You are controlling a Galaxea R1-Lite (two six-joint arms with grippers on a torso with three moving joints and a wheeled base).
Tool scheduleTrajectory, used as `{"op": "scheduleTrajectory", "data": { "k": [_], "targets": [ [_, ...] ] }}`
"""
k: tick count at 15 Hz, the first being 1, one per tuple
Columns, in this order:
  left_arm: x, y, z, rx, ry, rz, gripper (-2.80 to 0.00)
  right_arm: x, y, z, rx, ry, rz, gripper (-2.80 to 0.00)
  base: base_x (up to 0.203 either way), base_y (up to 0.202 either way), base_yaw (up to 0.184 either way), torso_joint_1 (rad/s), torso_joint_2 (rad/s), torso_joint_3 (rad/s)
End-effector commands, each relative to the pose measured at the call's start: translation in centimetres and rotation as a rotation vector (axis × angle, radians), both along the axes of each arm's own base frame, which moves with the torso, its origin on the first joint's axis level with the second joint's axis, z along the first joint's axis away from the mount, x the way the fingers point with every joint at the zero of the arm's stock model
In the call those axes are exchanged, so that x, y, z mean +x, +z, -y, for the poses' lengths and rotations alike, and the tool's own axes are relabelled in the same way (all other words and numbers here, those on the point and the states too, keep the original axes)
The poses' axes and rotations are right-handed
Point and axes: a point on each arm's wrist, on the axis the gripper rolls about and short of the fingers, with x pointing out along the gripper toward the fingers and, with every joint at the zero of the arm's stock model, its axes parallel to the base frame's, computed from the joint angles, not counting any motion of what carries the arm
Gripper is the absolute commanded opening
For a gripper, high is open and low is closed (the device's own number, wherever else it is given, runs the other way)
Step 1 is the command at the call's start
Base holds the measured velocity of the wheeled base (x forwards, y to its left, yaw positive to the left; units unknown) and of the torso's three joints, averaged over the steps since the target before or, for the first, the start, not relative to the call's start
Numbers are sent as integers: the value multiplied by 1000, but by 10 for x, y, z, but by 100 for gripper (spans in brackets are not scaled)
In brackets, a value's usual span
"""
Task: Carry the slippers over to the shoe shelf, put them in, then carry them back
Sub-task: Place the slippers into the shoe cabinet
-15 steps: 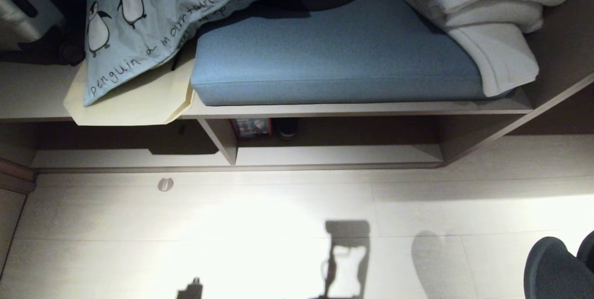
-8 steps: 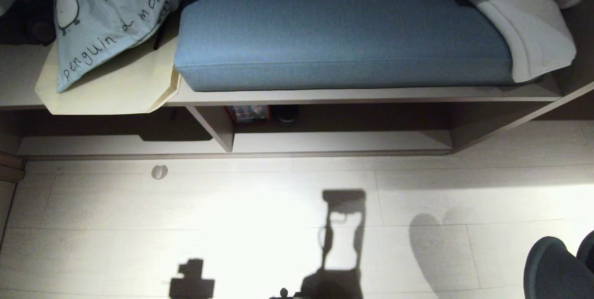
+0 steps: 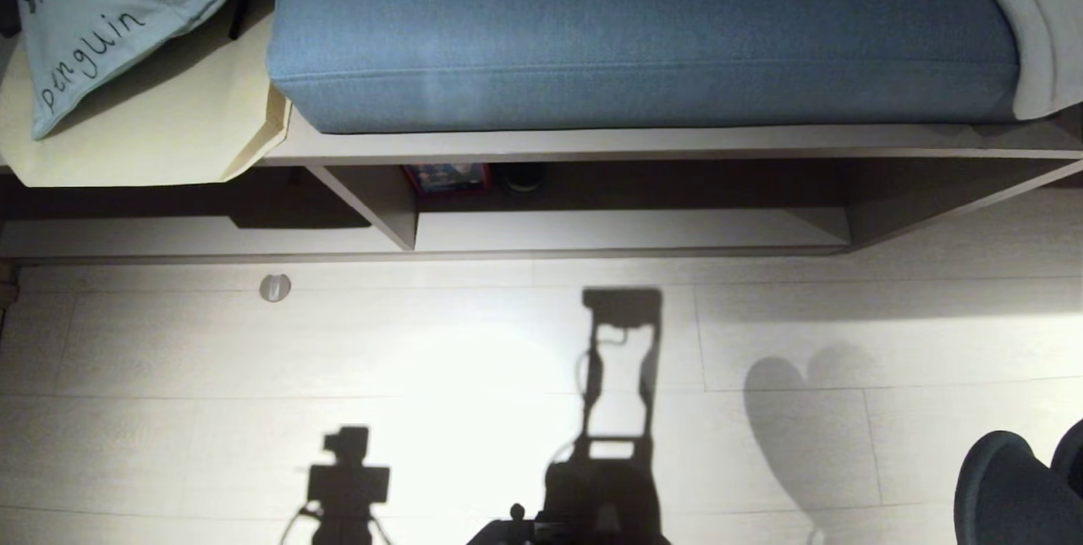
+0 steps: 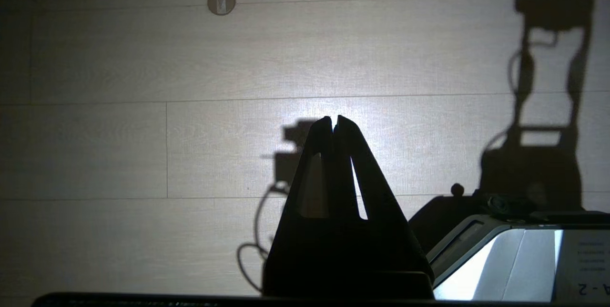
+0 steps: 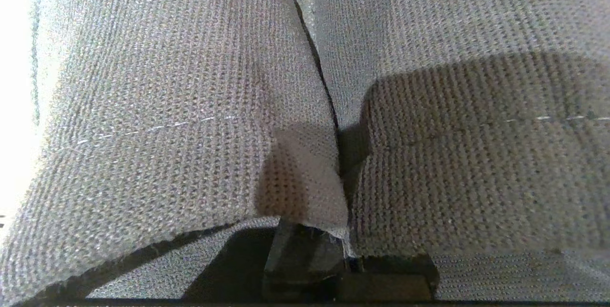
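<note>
The slippers [image 3: 1011, 490] show as dark rounded toes at the lower right corner of the head view, above the pale floor. In the right wrist view their knitted grey uppers [image 5: 167, 107] lie side by side and fill the picture. My right gripper [image 5: 329, 254] is shut on the slippers where the two uppers meet, its fingertips hidden under the fabric. The shoe shelf [image 3: 626, 228] is the low pale cubby under the bench, with a slanted divider [image 3: 372, 202]. My left gripper [image 4: 333, 118] hangs shut and empty over the floor.
A blue cushion [image 3: 643, 29], a penguin-print pillow [image 3: 101, 12] and a white blanket [image 3: 1049, 20] lie on the bench above the shelf. A red box [image 3: 447, 177] and a lone black shoe [image 3: 520, 177] sit deep in the cubby. A round stopper [image 3: 275, 287] sticks up from the floor.
The whole head view has shifted: the bench and shelf slid upward in the picture and look closer. The slippers stay in the lower right corner, and both arms keep still.
</note>
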Motion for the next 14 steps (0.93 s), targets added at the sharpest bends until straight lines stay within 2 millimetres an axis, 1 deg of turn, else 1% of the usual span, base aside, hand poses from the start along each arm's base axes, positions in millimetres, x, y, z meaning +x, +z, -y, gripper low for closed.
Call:
{"op": "scheduleTrajectory", "data": {
  "k": [1, 14],
  "targets": [
    [0, 0, 0, 0, 0, 0, -280, 0, 0, 0, 0, 1, -1, -280, 0, 0, 0, 5, 7, -200],
    [0, 0, 0, 0, 0, 0, -280, 0, 0, 0, 0, 1, 0, -280, 0, 0, 0, 3, 3, -198]
  ]
}}
